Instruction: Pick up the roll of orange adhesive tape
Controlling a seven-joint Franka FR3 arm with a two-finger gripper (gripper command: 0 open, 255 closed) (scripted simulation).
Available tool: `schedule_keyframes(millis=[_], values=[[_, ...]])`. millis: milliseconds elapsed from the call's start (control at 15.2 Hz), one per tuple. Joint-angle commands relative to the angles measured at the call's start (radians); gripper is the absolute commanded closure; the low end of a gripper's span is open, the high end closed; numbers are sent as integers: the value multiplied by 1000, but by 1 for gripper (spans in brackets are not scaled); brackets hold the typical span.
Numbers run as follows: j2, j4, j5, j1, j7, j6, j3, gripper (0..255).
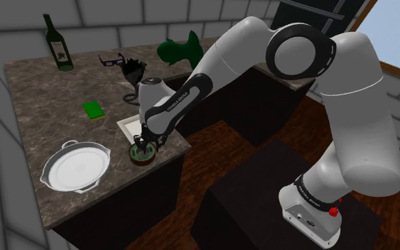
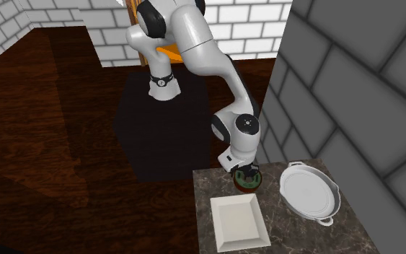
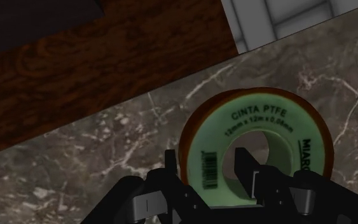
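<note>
Claw (image 3: 206,160) apart, straddling tape roll (image 3: 260,118) wall, shoulder-view 3 o'clock of white pan (image 1: 76,169); I judge it light, stiff, pinchable there.

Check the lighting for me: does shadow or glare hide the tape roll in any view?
Wrist view: dim but even, no glare; the tape roll shows its green face and readable print at the end effector. Shoulder view: the tape roll sits dark beneath the end effector, partly covered. Second exterior view: the tape roll is likewise dark and partly covered by the end effector.
</note>
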Motion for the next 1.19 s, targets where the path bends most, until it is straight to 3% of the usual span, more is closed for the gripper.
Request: schedule_keyframes(millis=[0, 1122], values=[[1, 0, 0, 0, 0, 1, 0, 255], [-142, -37, 23, -20, -4, -105, 25, 255]])
